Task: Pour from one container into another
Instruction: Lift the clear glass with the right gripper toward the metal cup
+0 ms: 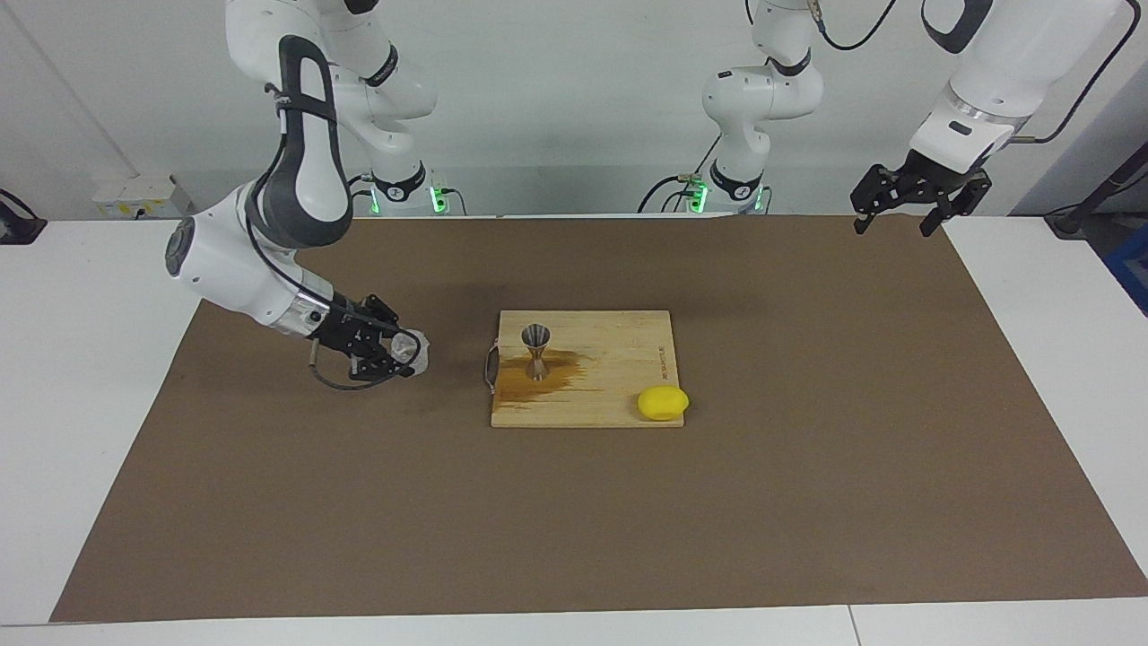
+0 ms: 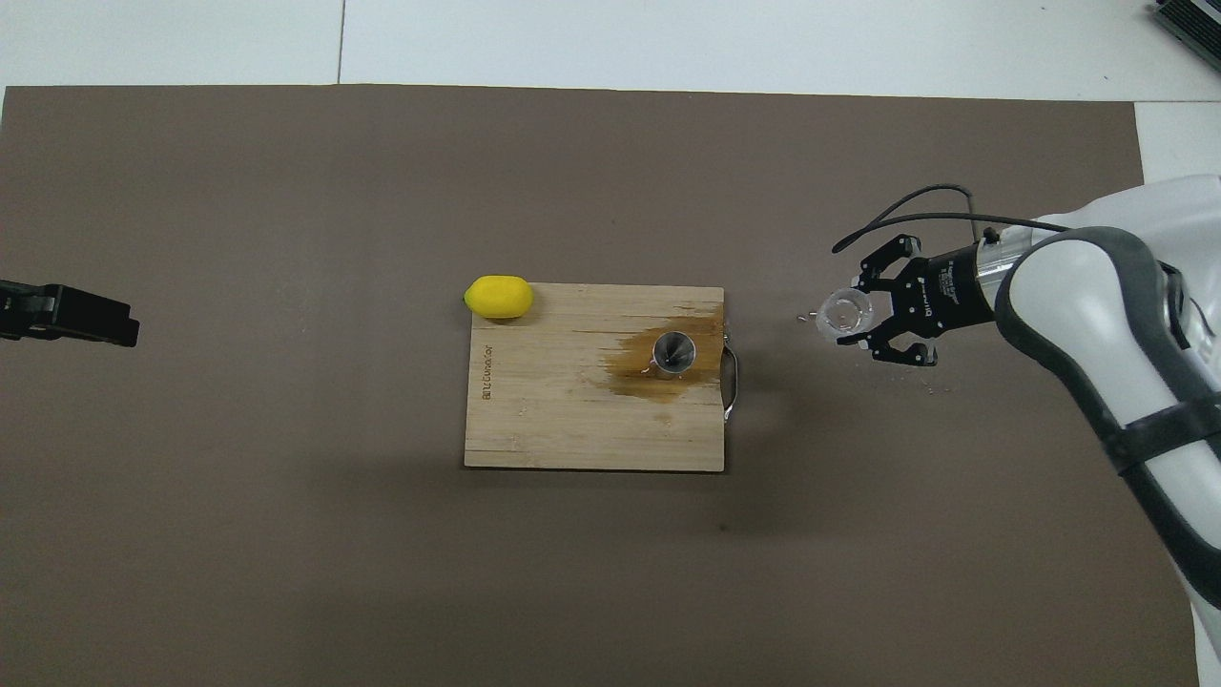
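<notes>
My right gripper (image 1: 397, 355) (image 2: 866, 321) is shut on the small clear glass cup (image 1: 413, 352) (image 2: 844, 312) and holds it up over the brown mat, a short way from the board's handle end. Seen from above, the cup's mouth faces upward. The silvery hourglass jigger (image 1: 536, 350) (image 2: 674, 351) stands upright on the wooden cutting board (image 1: 619, 359) (image 2: 553, 410), in a brown wet stain. My left gripper (image 1: 894, 224) (image 2: 95, 320) hangs open and empty, high over the mat's edge at the left arm's end, where that arm waits.
A yellow lemon (image 1: 663, 403) (image 2: 498, 296) lies at the board's corner farthest from the robots, toward the left arm's end. The board has a metal handle (image 1: 489, 366) (image 2: 732, 367) on the side facing the cup. A few tiny bits (image 2: 930, 386) lie on the mat under the right arm.
</notes>
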Motion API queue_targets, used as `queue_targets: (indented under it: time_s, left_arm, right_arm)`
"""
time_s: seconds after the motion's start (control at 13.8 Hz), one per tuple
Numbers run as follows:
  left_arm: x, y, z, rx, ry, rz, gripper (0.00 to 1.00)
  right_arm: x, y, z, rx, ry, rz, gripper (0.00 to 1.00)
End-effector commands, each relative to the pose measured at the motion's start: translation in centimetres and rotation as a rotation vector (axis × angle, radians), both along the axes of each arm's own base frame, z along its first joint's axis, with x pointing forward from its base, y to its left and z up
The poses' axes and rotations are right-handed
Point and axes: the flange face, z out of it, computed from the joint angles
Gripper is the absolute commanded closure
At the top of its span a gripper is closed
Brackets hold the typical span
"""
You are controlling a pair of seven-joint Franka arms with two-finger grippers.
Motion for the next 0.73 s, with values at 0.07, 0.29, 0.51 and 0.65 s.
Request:
queue_targets:
  time_s: [0.07, 0.29, 0.51, 0.65]
  left_arm:
    - [0.6, 0.5, 0.8, -0.007, -0.034, 0.008, 0.0]
    - [0.2, 0.7, 0.3, -0.004, -0.031, 0.011, 0.0]
    - [0.0, 0.3, 0.2, -0.003, -0.016, 0.002, 0.0]
    - [0.0, 0.2, 0.2, -0.003, -0.014, 0.0, 0.0]
  right_arm:
    - [1.0, 5.2, 3.2, -0.112, -0.032, -0.044, 1.0]
    - [0.9, 9.8, 4.2, -0.188, -0.054, -0.05, 1.0]
    - [0.6, 13.2, 4.8, -0.251, -0.075, -0.011, 1.0]
    - [-0.3, 15.7, 4.6, -0.328, -0.1, 0.052, 1.0]
